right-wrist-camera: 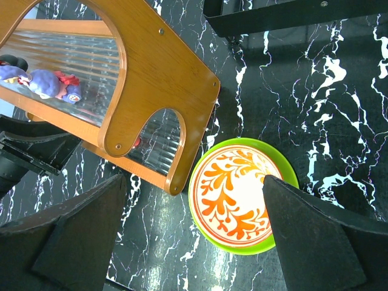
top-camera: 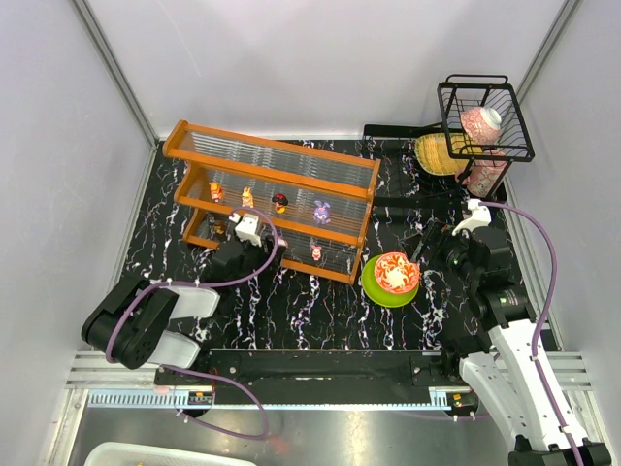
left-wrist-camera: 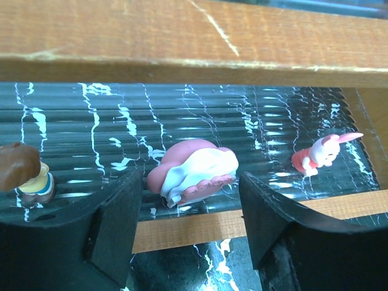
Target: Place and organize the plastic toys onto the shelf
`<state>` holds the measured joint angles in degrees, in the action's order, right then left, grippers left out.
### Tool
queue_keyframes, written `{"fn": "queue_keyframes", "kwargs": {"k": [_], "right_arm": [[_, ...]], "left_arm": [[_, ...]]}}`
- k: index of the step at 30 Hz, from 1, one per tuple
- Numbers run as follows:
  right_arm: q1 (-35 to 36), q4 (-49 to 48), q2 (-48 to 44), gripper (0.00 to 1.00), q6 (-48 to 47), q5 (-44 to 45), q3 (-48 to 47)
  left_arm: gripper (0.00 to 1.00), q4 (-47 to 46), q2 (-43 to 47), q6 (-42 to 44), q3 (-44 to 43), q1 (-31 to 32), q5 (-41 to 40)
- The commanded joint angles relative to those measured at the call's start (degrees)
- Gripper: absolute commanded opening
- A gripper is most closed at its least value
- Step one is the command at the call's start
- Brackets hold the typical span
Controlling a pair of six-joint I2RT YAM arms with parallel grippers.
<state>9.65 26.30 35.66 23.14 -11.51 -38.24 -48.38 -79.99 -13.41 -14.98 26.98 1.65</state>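
Two tools show. The left tool [left-wrist-camera: 189,185] stands partly wide, its fingers [left-wrist-camera: 115,224] closely flanking a pink toy [left-wrist-camera: 194,170] that lies mid-frame on the shelf's [left-wrist-camera: 182,36] lower ribbed panel, with a pink-and-white toy [left-wrist-camera: 318,154] at right. The right tool [right-wrist-camera: 194,188], wide and empty, hangs over a green plate [right-wrist-camera: 242,144] on the counter [right-wrist-camera: 315,91].

A green plate [top-camera: 371,284] carrying a red-patterned bowl [top-camera: 396,273] sits on the black marbled tabletop [top-camera: 291,311]. At far right, pink patterned crockery shows through a black wire basket [top-camera: 473,83].
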Motion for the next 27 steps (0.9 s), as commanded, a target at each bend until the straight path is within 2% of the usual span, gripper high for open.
{"fn": "queue_keyframes", "kwargs": {"k": [1, 15, 23, 27], "right_arm": [[-0.25, -1.34, -0.06, 1.0, -0.72, 0.17, -0.61], [-0.25, -1.26, 0.11, 1.0, -0.64, -0.01, -0.61], [-0.25, -1.34, 0.11, 1.0, -0.64, -0.01, -0.52], [-0.25, -1.43, -0.24, 1.0, -0.64, 0.26, -0.43]], "left_arm": [[0.68, -5.67, -0.35, 0.67, -0.75, -0.44, 1.43], [0.74, -3.92, 2.46, 0.84, -0.05, -0.44, 1.16], [0.8, 0.39, 12.74, -0.91, 1.62, -0.44, 1.6], [0.81, 6.26, 22.82, -2.85, 4.34, -0.44, 1.08]]}}
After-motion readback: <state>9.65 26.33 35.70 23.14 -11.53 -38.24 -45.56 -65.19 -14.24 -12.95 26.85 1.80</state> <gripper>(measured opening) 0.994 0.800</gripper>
